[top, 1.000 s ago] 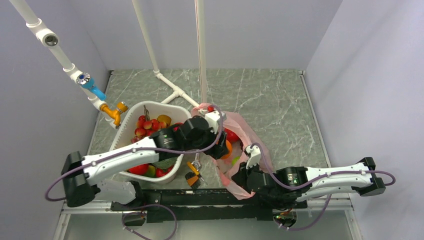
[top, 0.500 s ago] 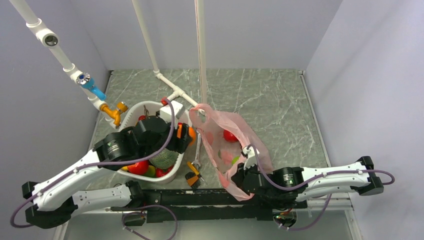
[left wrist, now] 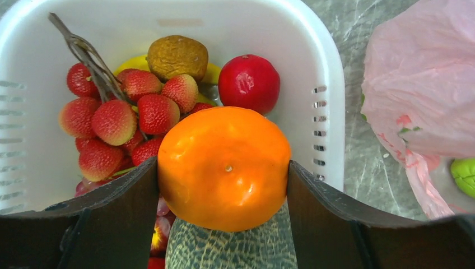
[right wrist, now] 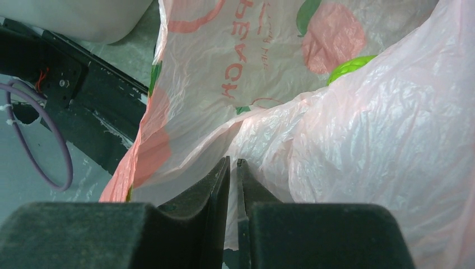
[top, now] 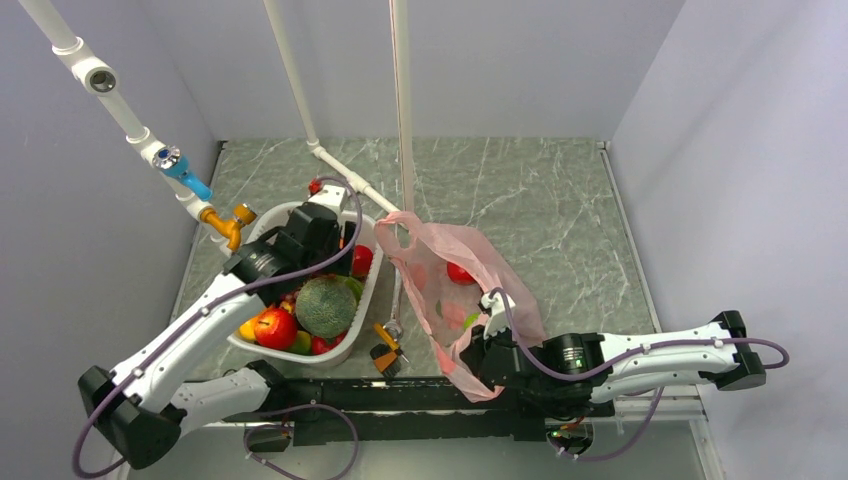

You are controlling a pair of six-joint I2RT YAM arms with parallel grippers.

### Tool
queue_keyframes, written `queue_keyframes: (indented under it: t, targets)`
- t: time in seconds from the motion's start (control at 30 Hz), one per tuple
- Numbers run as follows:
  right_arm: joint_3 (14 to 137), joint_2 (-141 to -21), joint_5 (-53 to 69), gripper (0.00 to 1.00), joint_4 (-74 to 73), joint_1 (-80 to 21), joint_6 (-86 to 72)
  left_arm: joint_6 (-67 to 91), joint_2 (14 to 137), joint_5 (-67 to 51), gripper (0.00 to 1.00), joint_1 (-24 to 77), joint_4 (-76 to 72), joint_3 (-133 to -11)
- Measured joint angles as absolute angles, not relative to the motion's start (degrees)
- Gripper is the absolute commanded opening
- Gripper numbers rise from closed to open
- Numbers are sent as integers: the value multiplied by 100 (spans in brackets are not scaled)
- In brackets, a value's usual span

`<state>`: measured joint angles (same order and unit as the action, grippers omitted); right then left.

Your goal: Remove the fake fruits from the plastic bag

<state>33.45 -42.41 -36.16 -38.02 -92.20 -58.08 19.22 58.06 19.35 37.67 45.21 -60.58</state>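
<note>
My left gripper [top: 340, 240] is shut on the orange fruit [left wrist: 224, 168] and holds it over the white basket [left wrist: 330, 84], just above the netted melon [left wrist: 229, 249]. The pink plastic bag [top: 470, 255] lies to the right of the basket and also shows in the left wrist view [left wrist: 425, 95]. A red fruit [top: 459, 272] and a light green fruit [top: 470, 320] sit inside it. The green one shows past the edge of the film in the right wrist view [right wrist: 350, 67]. My right gripper [right wrist: 233, 162] is shut on a fold of the bag near its front end [top: 482, 345].
The basket holds a smooth red fruit [left wrist: 248, 83], a bunch of bumpy red fruits [left wrist: 129, 117], a brown fruit [left wrist: 176, 56] and the melon [top: 325, 307]. An orange-handled tool [top: 385, 350] lies between basket and bag. White pipes [top: 340, 175] and a tap [top: 228, 222] stand behind the basket.
My left arm has pulled out of the bag with the orange fruit and swung left over the basket. The bag has hardly moved. My right gripper has kept its hold.
</note>
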Motion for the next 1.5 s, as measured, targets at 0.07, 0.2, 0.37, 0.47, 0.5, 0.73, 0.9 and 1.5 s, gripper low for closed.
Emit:
queue_keyframes:
  t: [0.07, 0.2, 0.37, 0.47, 0.5, 0.73, 0.9, 1.5]
  targets:
    - [3361, -4235, -3616, 12, -3804, -9220, -5811, 1892, 6018, 1863, 46, 3673, 4351, -5986]
    - [3361, -4189, -3614, 12, -3809, -9220, -5813, 1861, 6281, 1769, 84, 3564, 4132, -5940]
    - [3363, -4152, -3614, 13, -3813, -9220, -5822, 1861, 6412, 1734, 99, 3494, 4106, -5920]
    - [3363, -4152, -3614, 13, -3811, -9220, -5828, 1874, 6294, 1723, 99, 3487, 4150, -5872]
    - [3361, -4154, -3614, 13, -3811, -9220, -5828, 1874, 6241, 1715, 99, 3483, 4187, -5872]
    - [3363, -4252, -3610, 13, -3811, -9220, -5808, 1896, 5529, 1111, 99, 3463, 4425, -6005]
    - [3380, -4316, -3548, 14, -3833, -9220, -5811, 2078, 5028, -167, 99, 3459, 4200, -6040]
    - [4101, -3830, -3428, 76, -4397, -9218, -5776, 3479, 5443, -1876, 99, 5784, 703, -4217]
